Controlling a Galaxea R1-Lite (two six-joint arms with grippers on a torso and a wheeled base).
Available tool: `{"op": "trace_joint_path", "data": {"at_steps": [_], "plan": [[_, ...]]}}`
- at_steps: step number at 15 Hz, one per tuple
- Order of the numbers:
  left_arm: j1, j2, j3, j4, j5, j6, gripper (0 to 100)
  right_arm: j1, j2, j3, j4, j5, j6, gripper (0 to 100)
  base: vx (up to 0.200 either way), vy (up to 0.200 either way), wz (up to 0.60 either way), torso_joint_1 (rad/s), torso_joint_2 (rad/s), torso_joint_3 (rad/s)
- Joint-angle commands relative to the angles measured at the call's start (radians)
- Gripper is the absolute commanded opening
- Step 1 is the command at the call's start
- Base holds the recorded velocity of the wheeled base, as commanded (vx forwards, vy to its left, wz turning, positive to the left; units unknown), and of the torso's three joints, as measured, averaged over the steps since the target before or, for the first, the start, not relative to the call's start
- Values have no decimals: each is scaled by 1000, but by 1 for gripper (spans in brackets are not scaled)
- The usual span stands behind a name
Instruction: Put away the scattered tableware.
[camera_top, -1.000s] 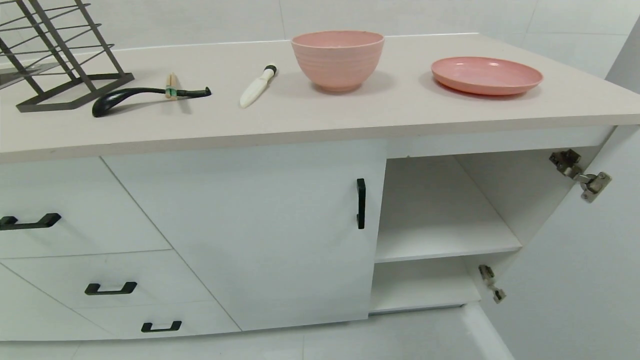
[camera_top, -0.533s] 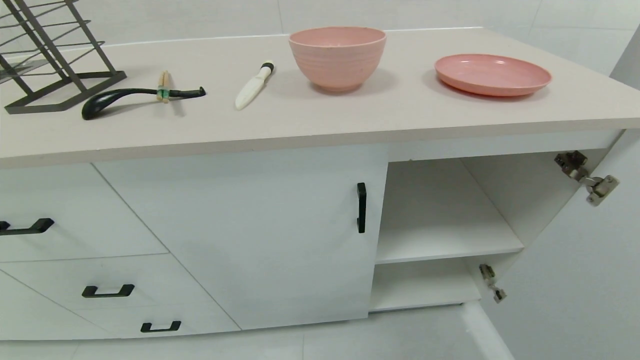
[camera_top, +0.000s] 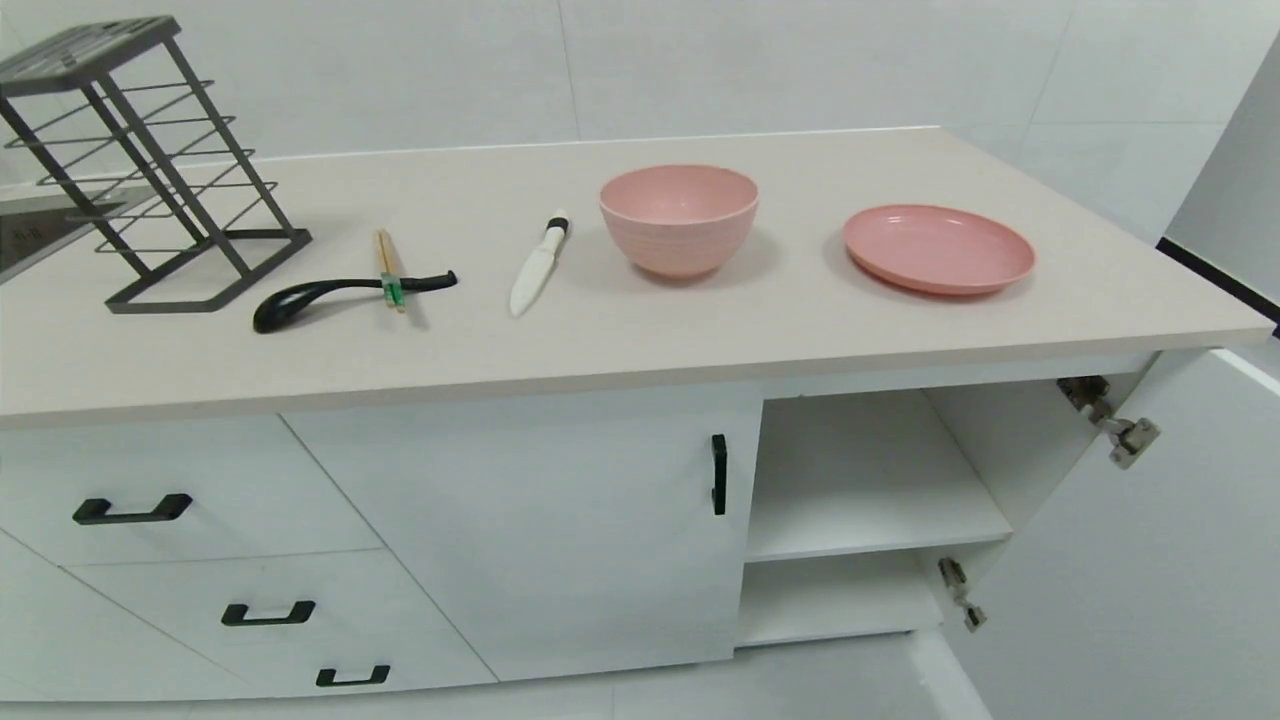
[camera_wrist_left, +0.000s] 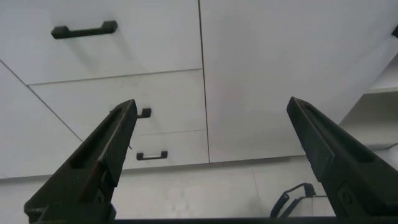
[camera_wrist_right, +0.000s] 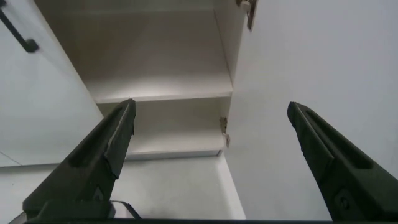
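While the left gripper (camera_wrist_left: 211, 104) faces the white drawer fronts (camera_wrist_left: 124, 87) and the right gripper (camera_wrist_right: 211, 107) faces the open cupboard shelves (camera_wrist_right: 161, 81), both have their fingers spread wide apart, holding nothing. On the pale beige surface (camera_top: 700, 325) lie a black ladle (camera_top: 330, 296) with wooden chopsticks (camera_top: 389, 270) crossing its handle, a white knife (camera_top: 538, 266), a round pink bowl (camera_top: 678, 218) and a flat pink plate (camera_top: 938, 248), right of a dark wire rack (camera_top: 150, 170).

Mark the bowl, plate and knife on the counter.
bowl (camera_top: 678, 240), head view, front outer wall.
plate (camera_top: 938, 248), head view, centre of its inner face.
knife (camera_top: 537, 267), head view, white part, midway along.
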Motion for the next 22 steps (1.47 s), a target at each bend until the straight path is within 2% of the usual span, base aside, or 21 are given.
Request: {"op": "trace_joint_path", "data": {"at_steps": [1,5,18,22], "plan": [[0,2,0,0,0,1,100,0,1,0,0,0,0,100,0,0,0,242,-476,-203],[0,2,0,0,0,3,100,0,1,0,0,0,0,100,0,0,0,118,-488,-228],[0,2,0,0,0,6,100,0,1,0,0,0,0,100,0,0,0,314,-522,-245],[0,2,0,0,2,6,100,0,1,0,0,0,0,100,200,0,0,314,-588,-287]]}}
